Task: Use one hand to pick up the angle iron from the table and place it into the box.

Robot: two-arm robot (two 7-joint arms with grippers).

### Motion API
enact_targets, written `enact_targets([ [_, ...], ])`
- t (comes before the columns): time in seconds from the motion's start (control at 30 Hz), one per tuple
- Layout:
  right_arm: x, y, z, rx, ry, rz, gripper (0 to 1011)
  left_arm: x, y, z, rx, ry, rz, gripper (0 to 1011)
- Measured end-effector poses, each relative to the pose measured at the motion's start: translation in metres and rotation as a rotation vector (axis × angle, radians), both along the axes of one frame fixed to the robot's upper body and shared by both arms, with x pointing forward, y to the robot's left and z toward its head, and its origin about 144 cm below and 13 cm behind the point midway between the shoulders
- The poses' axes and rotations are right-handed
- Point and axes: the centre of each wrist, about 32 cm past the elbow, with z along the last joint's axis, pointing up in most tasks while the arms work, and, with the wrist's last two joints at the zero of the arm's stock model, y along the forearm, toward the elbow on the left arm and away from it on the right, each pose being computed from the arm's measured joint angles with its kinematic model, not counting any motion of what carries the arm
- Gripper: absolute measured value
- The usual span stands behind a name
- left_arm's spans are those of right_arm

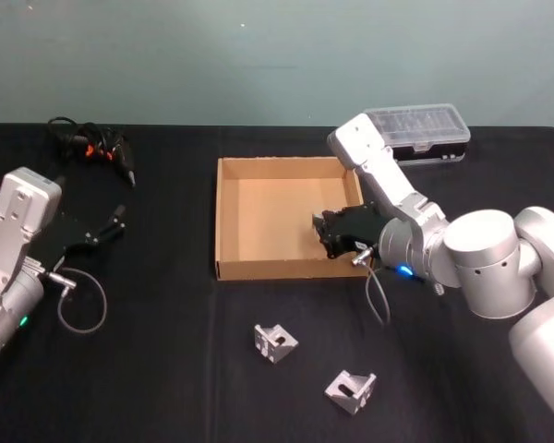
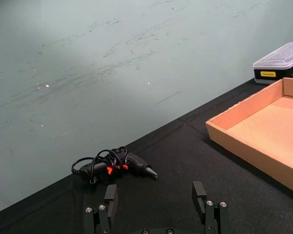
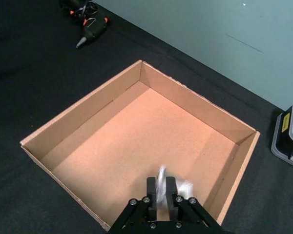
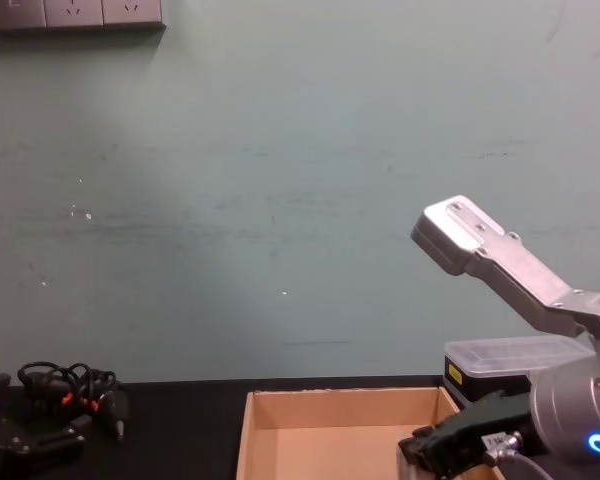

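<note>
My right gripper [image 3: 158,189] hangs over the near right corner of the tan cardboard box [image 3: 88,113], shut on a silver angle iron [image 3: 161,178] that pokes out between its black fingers. In the head view the right gripper [image 1: 325,236] sits just inside the box [image 1: 220,221] at its front right. Two more angle irons [image 1: 275,342] [image 1: 351,391] lie on the black table [image 1: 166,369] in front of the box. My left gripper [image 2: 155,195] is parked open at the far left [image 1: 111,226], with nothing between its fingers.
A clear-lidded black-and-yellow organiser case [image 1: 420,129] stands behind the box on the right. A black glue gun with a coiled cable [image 1: 97,148] lies at the back left. A loose grey cable loops by the left arm [image 1: 83,309].
</note>
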Motion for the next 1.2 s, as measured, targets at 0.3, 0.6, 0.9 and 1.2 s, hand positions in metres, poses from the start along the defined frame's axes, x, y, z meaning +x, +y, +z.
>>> enact_targets([
  [0.3,-0.002,-0.006,0.001,0.011,-0.021,-0.015,366,0.0,0.0,0.0,0.0,0.0,0.0,1000],
  [0.6,-0.018,-0.024,0.008,0.074,-0.092,-0.046,646,0.0,0.0,0.0,0.0,0.0,0.0,1000],
  [0.9,-0.039,-0.047,0.013,0.12,-0.119,-0.043,921,0.0,0.0,0.0,0.0,0.0,0.0,1000],
  [1.2,-0.059,-0.061,0.022,0.123,-0.114,0.01,1000,0.0,0.0,0.0,0.0,0.0,0.0,1000],
])
